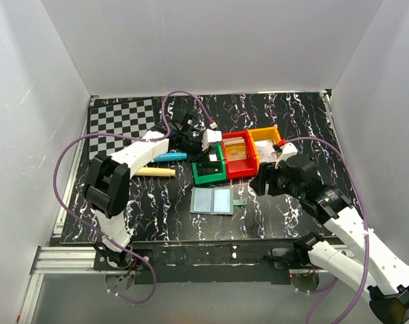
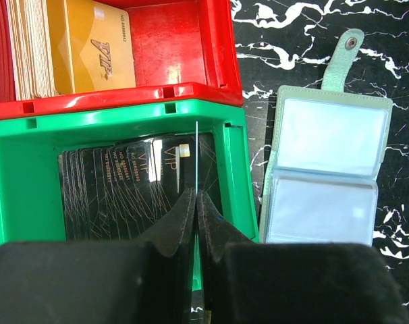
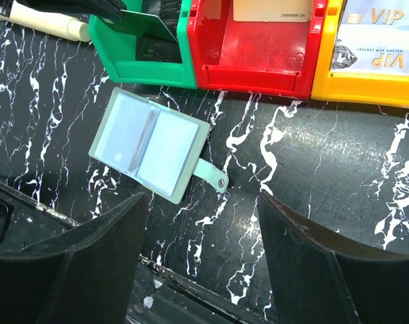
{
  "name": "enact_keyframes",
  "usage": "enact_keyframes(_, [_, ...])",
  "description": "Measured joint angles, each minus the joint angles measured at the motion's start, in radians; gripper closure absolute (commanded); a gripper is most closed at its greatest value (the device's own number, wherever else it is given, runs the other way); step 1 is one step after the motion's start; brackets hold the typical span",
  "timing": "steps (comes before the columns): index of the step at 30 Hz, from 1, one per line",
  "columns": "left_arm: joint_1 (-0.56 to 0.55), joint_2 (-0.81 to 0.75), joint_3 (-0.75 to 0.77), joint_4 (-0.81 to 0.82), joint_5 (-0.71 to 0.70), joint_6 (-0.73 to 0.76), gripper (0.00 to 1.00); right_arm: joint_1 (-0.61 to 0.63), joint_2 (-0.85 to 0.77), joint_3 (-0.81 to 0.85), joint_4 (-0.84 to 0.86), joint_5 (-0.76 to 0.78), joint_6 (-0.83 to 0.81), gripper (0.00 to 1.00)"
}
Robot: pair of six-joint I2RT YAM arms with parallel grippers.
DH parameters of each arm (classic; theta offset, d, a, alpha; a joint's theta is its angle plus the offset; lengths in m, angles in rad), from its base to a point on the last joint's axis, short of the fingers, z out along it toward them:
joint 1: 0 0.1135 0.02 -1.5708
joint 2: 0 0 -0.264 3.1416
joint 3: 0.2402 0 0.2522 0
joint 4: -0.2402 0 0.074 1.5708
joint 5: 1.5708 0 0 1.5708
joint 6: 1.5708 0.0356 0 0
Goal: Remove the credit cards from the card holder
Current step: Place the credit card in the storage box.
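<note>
Now left gripper [image 2: 196, 196] pinches a credit card [image 3: 147, 25] over green bin [image 2: 123, 118]; right gripper [image 3: 202, 197] gapes empty

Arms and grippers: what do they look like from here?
The left arm and right arm have white shells with black joints, each trailing a purple cable. The left gripper and right gripper are black with tapered, matte fingers.

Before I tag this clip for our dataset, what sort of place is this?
Probably a robot lab test cell: white walls box in a black marbled table, a checkerboard calibration board lies at its back left, and coloured bins sit mid-table.
</note>
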State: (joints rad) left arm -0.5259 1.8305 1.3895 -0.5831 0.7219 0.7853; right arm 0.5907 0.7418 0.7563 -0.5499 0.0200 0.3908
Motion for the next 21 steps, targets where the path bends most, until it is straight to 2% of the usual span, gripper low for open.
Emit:
enact_keyframes(13, [0.0, 0.064, -0.035, 0.07, 0.003, -0.011, 1.0, 0.0, 0.001, -0.002, 0.003, -0.002, 0.0, 0.25])
enact_keyframes(21, [0.0, 0.064, -0.091, 0.096, 0.055, -0.014, 1.0, 0.001, 0.011, -0.019, 0.022, -0.002, 0.003, 0.25])
